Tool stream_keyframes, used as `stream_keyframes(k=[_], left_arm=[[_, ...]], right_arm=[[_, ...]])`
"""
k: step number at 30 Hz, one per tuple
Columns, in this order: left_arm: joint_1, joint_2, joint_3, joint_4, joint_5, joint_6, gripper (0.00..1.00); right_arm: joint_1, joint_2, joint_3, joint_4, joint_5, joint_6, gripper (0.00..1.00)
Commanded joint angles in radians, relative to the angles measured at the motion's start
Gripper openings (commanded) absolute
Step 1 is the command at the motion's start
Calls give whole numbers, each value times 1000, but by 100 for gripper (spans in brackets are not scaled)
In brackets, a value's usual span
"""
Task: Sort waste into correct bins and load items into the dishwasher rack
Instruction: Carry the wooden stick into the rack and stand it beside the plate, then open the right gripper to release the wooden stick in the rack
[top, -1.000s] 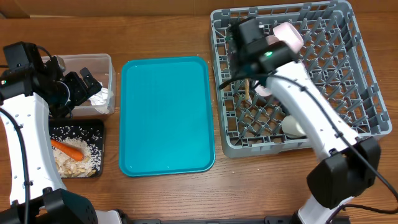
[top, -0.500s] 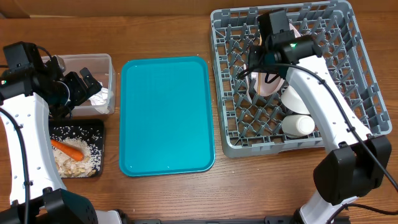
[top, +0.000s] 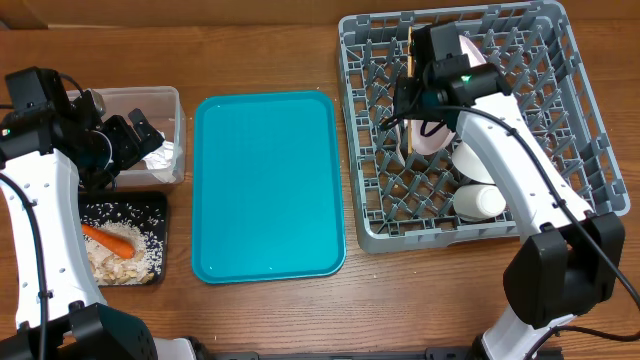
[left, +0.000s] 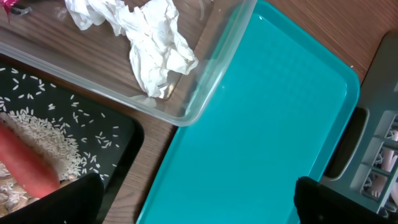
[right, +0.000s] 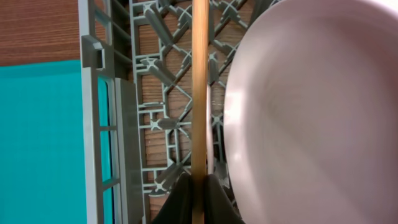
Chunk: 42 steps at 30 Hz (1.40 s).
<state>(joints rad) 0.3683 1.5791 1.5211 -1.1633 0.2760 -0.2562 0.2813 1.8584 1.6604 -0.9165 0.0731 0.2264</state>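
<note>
Right wrist: right fingers (right: 173, 202) pinch what looks like a tan chopstick (right: 199, 93); left wrist: left fingers (left: 62, 200) spread wide, empty.

The right gripper (right: 199, 205) pinches a thin tan chopstick (right: 199, 93), possibly a pair, over the grey plastic grid rack (right: 91, 124), beside a blurred pale round bowl (right: 311, 112). A flat teal tray (right: 37, 143) lies left.

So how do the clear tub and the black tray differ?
The clear tub is see-through with taller walls; the black tray is dark and shallow. The tub holds crumpled tissue; the tray holds rice and a carrot. Both are rectangular, left of the teal tray.
</note>
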Motion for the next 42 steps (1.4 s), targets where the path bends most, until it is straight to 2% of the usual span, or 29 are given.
stream_keyframes(k=[1, 18, 32, 36, 42], left_arm=[[-2, -21, 17, 0, 5, -6, 100], [-2, -21, 17, 0, 5, -6, 100], [-2, -21, 17, 0, 5, -6, 100], [-2, -21, 17, 0, 5, -6, 100], [-2, -22, 17, 0, 5, -6, 100]], right_arm=[[-1, 7, -32, 24, -23, -19, 4], [-1, 7, -165, 190, -23, -23, 6], [-1, 7, -167, 197, -23, -22, 11], [-1, 7, -167, 194, -23, -22, 26], [-1, 6, -158, 187, -23, -22, 32]])
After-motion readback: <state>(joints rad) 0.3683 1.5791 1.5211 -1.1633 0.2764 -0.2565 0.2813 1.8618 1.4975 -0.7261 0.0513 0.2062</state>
